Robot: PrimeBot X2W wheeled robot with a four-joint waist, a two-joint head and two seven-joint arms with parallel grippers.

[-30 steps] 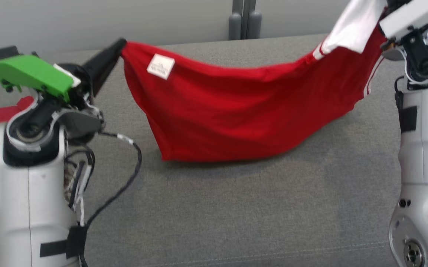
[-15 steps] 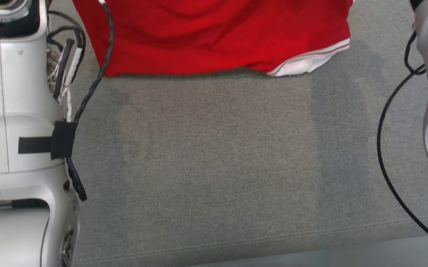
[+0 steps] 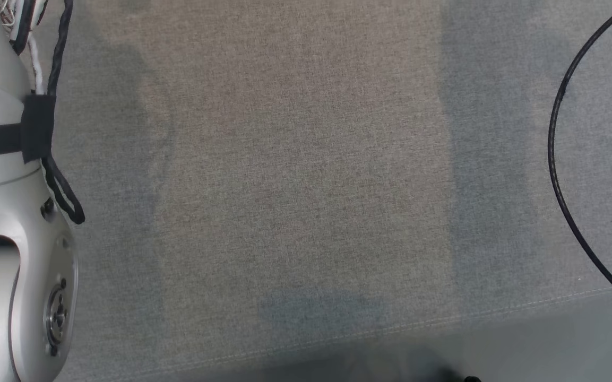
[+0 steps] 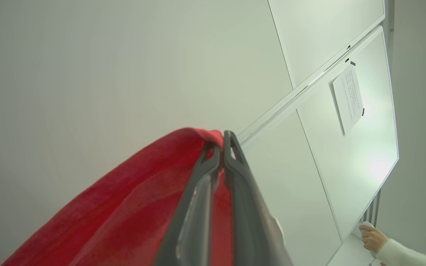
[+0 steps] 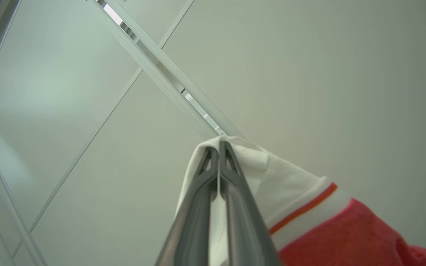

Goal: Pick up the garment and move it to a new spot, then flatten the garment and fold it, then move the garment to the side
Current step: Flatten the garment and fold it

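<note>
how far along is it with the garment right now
Done: the pick-up. The left end effector is shut on red fabric of the garment, and the right end effector is shut on its white, orange-striped part. In hand: the move, with both ends held up in front of pale wall panels. Left: laying it on the grey surface, flattening, folding, and moving it aside.
</note>
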